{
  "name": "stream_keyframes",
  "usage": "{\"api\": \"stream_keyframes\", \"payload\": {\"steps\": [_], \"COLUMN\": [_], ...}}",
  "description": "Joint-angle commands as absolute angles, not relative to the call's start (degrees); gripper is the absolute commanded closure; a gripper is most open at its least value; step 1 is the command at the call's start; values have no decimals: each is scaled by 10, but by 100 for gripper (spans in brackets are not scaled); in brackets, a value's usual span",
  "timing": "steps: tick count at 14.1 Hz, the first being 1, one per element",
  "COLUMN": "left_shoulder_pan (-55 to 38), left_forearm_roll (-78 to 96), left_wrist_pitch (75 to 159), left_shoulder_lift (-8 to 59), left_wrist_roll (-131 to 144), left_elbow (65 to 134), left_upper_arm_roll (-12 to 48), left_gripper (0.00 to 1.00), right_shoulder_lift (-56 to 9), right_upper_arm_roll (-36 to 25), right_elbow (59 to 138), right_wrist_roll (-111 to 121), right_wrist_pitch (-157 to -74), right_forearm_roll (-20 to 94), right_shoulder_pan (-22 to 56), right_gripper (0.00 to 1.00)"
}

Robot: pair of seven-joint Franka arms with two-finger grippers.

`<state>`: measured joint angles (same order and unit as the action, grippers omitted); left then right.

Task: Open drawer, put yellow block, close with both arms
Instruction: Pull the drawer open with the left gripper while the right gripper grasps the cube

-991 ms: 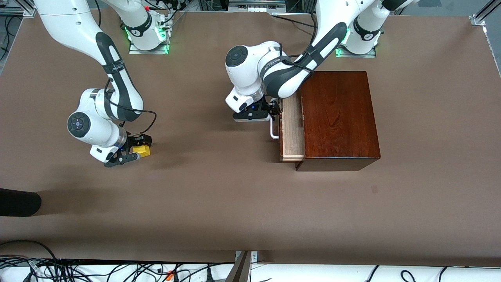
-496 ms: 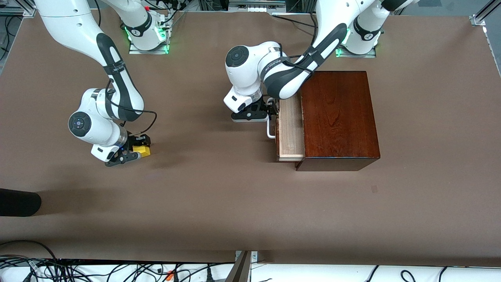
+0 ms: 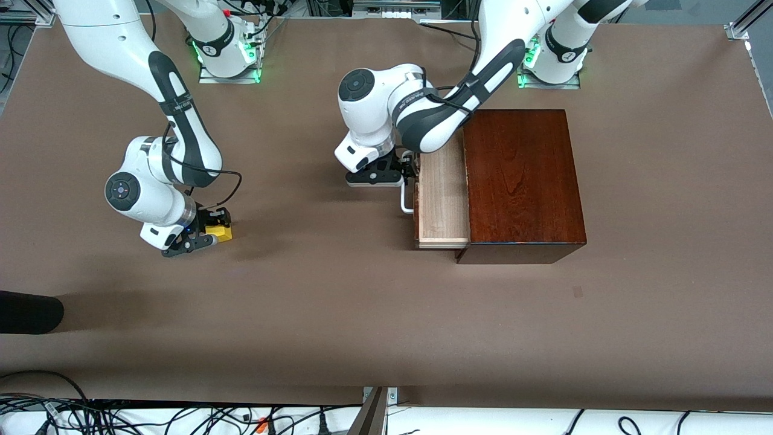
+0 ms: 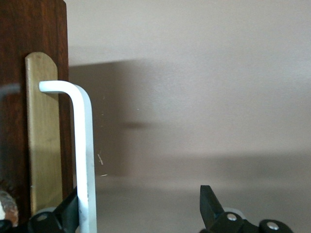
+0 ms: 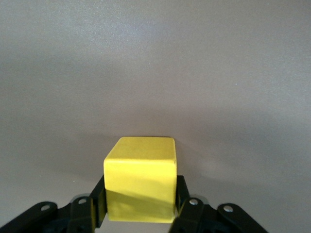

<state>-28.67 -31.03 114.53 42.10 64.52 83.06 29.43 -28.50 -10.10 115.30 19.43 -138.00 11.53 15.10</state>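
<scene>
On brown table [image 3: 338, 302], yellow block [image 5: 141, 178] sits clamped between right tool [image 5: 140, 211] fingers.

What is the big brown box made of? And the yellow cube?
The box looks like glossy, dark reddish wood: grain lines and a shine show on top. The yellow block has smooth, matte, evenly coloured faces, so maybe painted wood or plastic; I can't tell which.

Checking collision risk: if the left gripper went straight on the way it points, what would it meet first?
Probably the handle; the left gripper straddles the white U-shaped bar handle, with the brown tabletop beyond.
</scene>
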Motion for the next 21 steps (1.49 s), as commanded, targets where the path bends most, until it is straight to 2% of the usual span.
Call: {"api": "stream_keyframes", "payload": {"steps": [1, 6, 8, 13, 17, 21], "left_shoulder_pan": [-325, -337, -337, -324, -322, -276], "left_forearm_roll": [-282, -282, -282, -269, -274, -220], "left_wrist_pitch": [1163, 1164, 1163, 1141, 1072, 1011], "left_shoulder_lift": [453, 470, 469, 452, 434, 363], "left_wrist_roll": [662, 668, 668, 664, 658, 591], "left_elbow": [771, 744, 743, 741, 742, 759], "left_upper_arm_roll": [302, 302, 302, 303, 304, 311], "left_gripper": [0, 0, 0, 0, 0, 0], "right_shoulder_lift": [-284, -283, -282, -271, -269, -264], "right_upper_arm_roll": [-98, -98, -98, -98, -98, -98], "right_elbow": [1152, 1151, 1150, 1136, 1088, 1035], "right_wrist_roll": [212, 212, 212, 211, 210, 209], "right_wrist_pitch": [-1384, -1383, -1382, -1374, -1313, -1248], "right_forearm_roll": [132, 133, 133, 132, 132, 131], "right_shoulder_pan": [147, 147, 147, 148, 149, 149], "right_gripper": [44, 70, 76, 76, 76, 76]}}
